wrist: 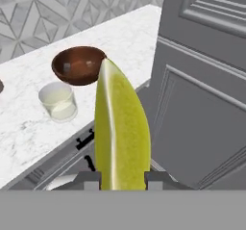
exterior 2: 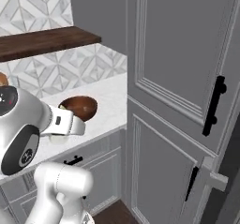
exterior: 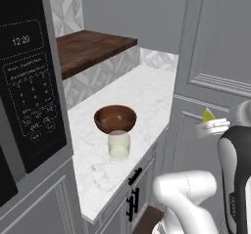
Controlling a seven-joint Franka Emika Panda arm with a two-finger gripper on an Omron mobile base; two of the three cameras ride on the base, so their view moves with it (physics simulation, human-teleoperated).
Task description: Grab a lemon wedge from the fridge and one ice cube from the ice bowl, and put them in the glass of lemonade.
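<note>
Hand view puts the lemon wedge in the centre of the frame, standing tall between the two dark fingertips at the bottom edge: the gripper is narrowed onto the wedge and holds it. So the first pick looks done, and the wedge is out in the open, off to the side of the counter rather than over it.

In the upper left of that frame sit the ice bowl and, just below it, the glass of lemonade, both on the white marble counter. The glass holds pale liquid and nothing else that I can make out.

In the left base view the wedge peeks above the gripper at the right edge, in front of a grey panelled door, well apart from the glass and bowl at centre.

Judging from this, what is left is dropping the wedge into the glass, then fetching one ice cube from the bowl and adding it too.
</note>
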